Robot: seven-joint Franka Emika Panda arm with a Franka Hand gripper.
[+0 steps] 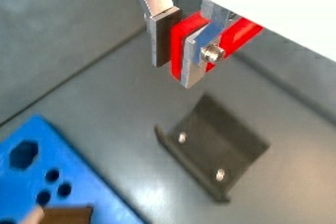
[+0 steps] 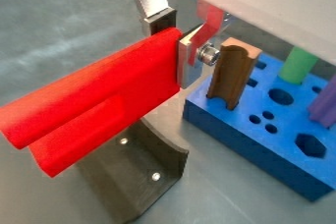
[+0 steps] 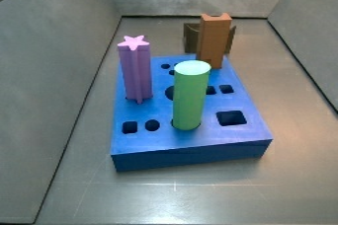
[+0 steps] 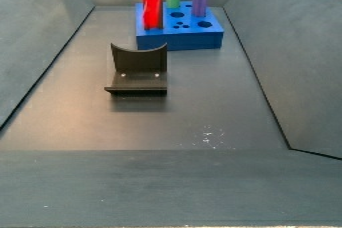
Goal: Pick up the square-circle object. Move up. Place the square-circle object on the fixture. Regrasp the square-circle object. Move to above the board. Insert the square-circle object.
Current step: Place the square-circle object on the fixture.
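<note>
Board [image 3: 185, 145] holds purple peg [image 3: 133, 69], green cylinder [image 3: 192, 96] upright. Pincer [image 2: 182, 49] clamps red peg [image 2: 98, 105] above fixture [image 4: 136, 69]; the peg [image 4: 154, 2] lies level.

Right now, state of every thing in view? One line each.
gripper: shut on the square-circle object, raised over the floor
square-circle object: held between the fingers, off the floor
fixture: empty, on the floor
board: three pegs in, other holes open
purple peg: upright in board
green cylinder: upright in board
brown peg: upright in board
</note>
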